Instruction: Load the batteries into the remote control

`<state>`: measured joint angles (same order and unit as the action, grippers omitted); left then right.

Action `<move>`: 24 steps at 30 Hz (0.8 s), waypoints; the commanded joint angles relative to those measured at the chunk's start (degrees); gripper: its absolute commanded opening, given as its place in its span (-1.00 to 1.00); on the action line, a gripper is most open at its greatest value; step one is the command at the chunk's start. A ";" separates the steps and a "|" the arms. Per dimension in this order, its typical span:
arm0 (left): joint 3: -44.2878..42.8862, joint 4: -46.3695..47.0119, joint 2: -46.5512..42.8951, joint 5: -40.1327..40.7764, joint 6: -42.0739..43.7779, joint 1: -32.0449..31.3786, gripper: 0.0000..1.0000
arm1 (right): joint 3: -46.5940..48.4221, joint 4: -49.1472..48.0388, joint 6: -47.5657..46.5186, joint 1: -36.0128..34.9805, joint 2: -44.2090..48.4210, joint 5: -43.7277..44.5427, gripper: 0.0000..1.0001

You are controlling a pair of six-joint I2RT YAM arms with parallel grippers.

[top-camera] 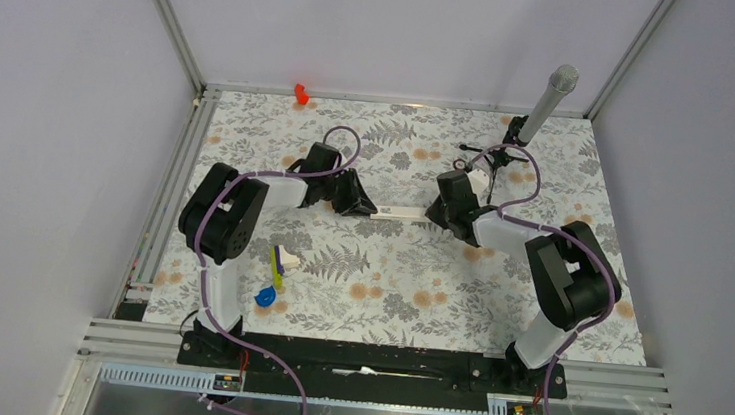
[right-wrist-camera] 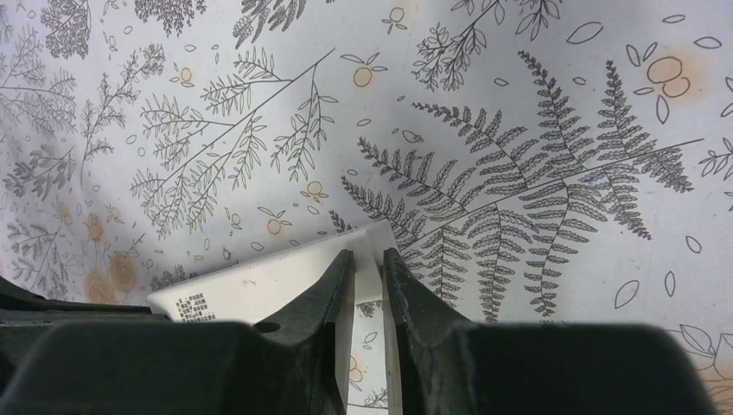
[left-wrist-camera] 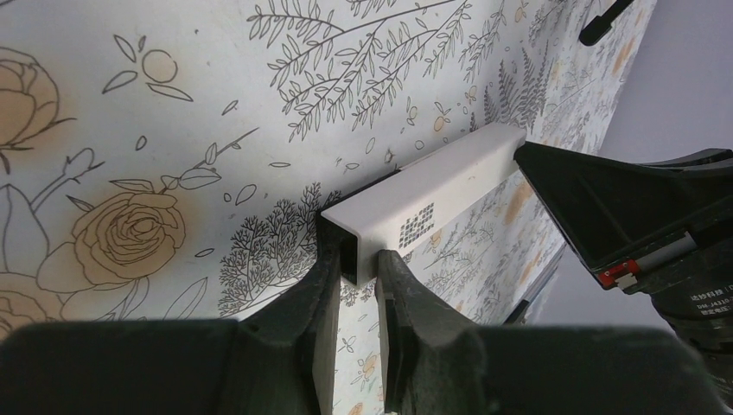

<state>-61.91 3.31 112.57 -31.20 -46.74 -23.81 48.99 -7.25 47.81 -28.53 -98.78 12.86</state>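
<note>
Remote control (top-camera: 398, 211) spans the middle of the table (top-camera: 407, 281), long axis left to right, dark hollow end at my left jaws, both left and right jaws nearly closed on its ends, with a microphone stand (top-camera: 543, 107) behind the right arm (top-camera: 541, 245) and a toy cluster (top-camera: 275, 275) well nearer me.

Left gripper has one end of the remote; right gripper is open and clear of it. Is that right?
Not quite. The left gripper does hold one end of the remote, but the right gripper is not open and clear: the right wrist view shows it shut on the remote's other end.
</note>
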 commanded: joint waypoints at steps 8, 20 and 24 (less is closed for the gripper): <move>3.12 4.06 5.56 -3.83 -3.73 -3.35 -1.00 | -2.84 4.11 5.59 -8.73 -11.02 -18.18 -0.68; 0.93 -2.56 1.74 3.62 -0.72 -2.43 -1.00 | 2.27 9.78 -0.54 -6.61 -7.17 -10.79 -0.58; -1.55 -8.57 -1.24 8.40 1.61 -1.99 -0.72 | 7.56 15.34 -5.60 -3.30 -5.47 -7.53 -0.31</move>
<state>-61.76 2.63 112.27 -31.16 -49.65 -23.03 54.22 -7.33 46.61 -29.36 -102.19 16.58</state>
